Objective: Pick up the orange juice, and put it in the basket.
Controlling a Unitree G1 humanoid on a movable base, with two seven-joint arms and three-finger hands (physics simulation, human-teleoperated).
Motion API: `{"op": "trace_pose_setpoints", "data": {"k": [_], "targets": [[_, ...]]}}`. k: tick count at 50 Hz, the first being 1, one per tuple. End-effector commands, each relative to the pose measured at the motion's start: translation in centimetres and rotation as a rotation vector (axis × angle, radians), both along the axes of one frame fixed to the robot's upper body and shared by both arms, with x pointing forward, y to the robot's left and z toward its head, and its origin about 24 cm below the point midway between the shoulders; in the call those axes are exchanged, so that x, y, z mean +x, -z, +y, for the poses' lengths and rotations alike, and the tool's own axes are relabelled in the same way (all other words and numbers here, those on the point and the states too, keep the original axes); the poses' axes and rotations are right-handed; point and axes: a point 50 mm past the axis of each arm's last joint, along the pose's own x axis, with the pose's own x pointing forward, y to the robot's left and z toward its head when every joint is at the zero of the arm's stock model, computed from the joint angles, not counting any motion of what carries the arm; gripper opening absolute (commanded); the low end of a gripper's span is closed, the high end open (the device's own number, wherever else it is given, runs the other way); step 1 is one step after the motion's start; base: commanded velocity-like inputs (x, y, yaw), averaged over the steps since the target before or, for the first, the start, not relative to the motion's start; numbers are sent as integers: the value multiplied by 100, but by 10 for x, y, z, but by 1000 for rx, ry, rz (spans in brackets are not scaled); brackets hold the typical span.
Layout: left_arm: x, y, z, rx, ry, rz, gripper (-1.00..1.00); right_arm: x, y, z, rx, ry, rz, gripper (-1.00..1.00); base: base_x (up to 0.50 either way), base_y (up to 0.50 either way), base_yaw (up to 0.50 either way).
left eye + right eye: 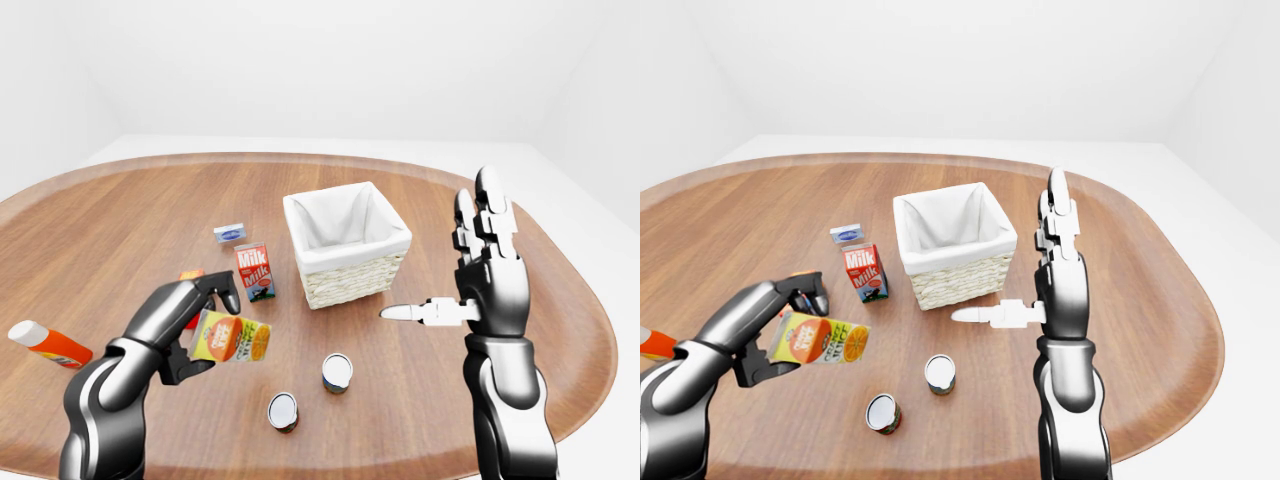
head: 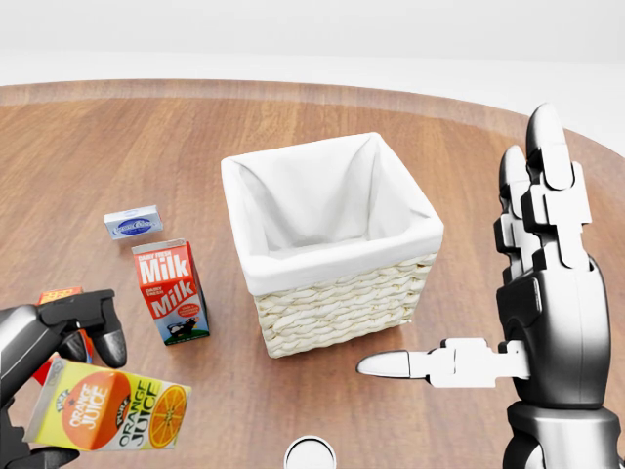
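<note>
Orange juice (image 2: 109, 417) lengthwise sideways, left hand (image 1: 190, 318) gripping

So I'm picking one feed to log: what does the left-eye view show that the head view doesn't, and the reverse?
Left-eye only: a second can, a white-capped bottle at far left, and the whole table. Head only: nothing extra, just closer carton labels. Both: the left hand shut on the orange juice, the basket, the milk, and the open right hand.
</note>
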Motion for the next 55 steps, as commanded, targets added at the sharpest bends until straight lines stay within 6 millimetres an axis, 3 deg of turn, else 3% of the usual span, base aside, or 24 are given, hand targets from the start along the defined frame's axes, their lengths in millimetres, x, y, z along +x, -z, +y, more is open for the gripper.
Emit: {"op": "trace_pose_setpoints", "data": {"k": [1, 8, 21, 42, 55], "targets": [[-8, -27, -10, -73, 76, -135, -100, -1, -1, 0, -1, -1, -4, 100, 0, 0, 0], [-5, -38, -11, -66, 97, -181, -100, -1, 0, 1, -3, -2, 1, 100, 0, 0, 0], [-14, -79, -24, -38, 194, -370, -100, -1, -5, 1, -6, -6, -26, 100, 0, 0, 0], [-24, -101, -34, -15, 258, -480, -100, -1, -4, 2, -5, -5, -21, 100, 0, 0, 0], [-24, -124, -49, 33, 343, -587, -100, 1, -1, 2, -7, -6, -3, 100, 0, 0, 0]]}}
